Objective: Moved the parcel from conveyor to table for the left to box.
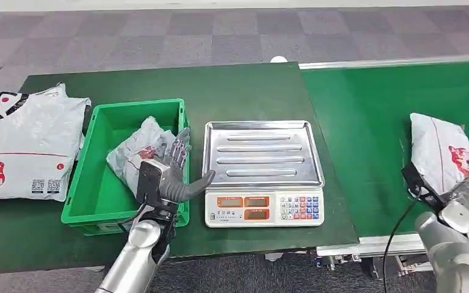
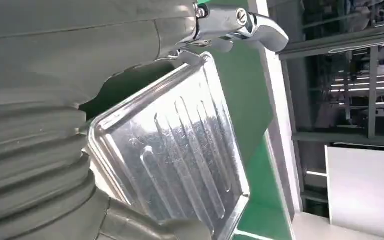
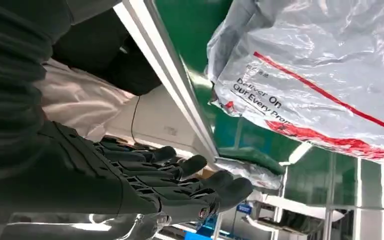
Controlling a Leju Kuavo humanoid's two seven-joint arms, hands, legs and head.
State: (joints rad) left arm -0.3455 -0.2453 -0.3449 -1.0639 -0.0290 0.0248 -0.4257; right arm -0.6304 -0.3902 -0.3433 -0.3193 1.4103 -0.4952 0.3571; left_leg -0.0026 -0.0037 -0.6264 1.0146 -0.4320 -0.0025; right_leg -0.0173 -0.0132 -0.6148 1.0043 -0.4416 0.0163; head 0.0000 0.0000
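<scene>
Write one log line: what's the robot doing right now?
left hand: open above green bin | right hand: at parcel on conveyor, grip unclear | scale tray: bare

- A table covered in dark green cloth (image 1: 244,85) fills the left and middle of the head view, standing on a floor of grey and purple carpet tiles (image 1: 159,30).
- At its far left lies a flat stack of grey plastic mailer bags with red and black print (image 1: 21,143).
- Beside them sits a bright green plastic crate (image 1: 91,207).
- Just right of the crate sits a white electronic scale with a ribbed steel tray (image 1: 262,152).
- To the right, adjoining the table, runs a green conveyor belt (image 1: 360,140).
- A grey plastic parcel with red markings (image 1: 443,152) lies on the belt near its front edge.
</scene>
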